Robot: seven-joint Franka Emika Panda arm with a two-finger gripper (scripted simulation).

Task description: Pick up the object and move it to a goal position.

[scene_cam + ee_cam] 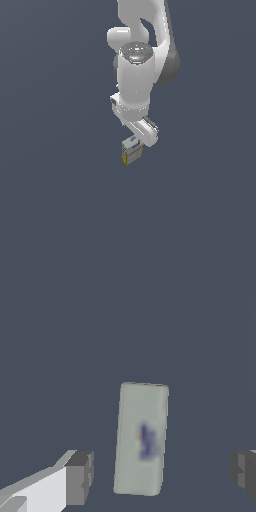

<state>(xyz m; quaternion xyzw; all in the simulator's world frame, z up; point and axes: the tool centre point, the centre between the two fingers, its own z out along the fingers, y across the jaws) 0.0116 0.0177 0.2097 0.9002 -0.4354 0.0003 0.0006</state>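
Note:
The object, a small tall carton (131,155) with grey-white faces and yellow edges, stands on the dark grey floor directly under the arm's hand in the exterior view. In the wrist view I see its grey-white top face (141,438) with a blurred blue print. My gripper (134,144) is open just above the carton. In the wrist view the gripper (161,476) has its two dark fingertips (80,476) spread wide on either side of the carton, with a gap on each side and neither touching it. The carton sits nearer one fingertip than the other.
The floor (55,200) is a plain dark grey surface on all sides. The white arm (137,75) rises straight up from the hand to the top of the exterior view. No other object shows.

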